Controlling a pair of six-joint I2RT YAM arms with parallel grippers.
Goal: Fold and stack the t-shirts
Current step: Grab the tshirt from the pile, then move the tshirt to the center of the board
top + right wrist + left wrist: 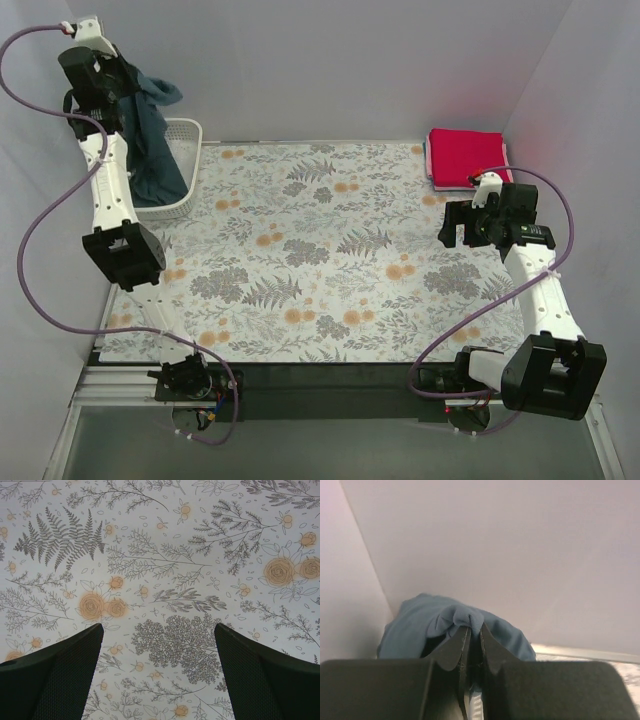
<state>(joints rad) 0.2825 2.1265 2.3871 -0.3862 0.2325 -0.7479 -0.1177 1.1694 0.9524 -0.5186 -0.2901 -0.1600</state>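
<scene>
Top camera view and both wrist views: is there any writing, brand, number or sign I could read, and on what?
None can be read. The grey-and-orange floral-print cloth bears only plants and flowers; the dark slate blue t-shirt, the folded crimson red t-shirt and the white plastic lattice basket are plain. Any marking on the left arm or right arm is too small to tell.

Body finish of the twin manipulators.
Left arm (105,190) and right arm (537,292): white links, black joint housings, a thin purple cable (22,255) along each; the right pincer (159,626) has black fingers (55,680) with a fine mesh texture.
</scene>
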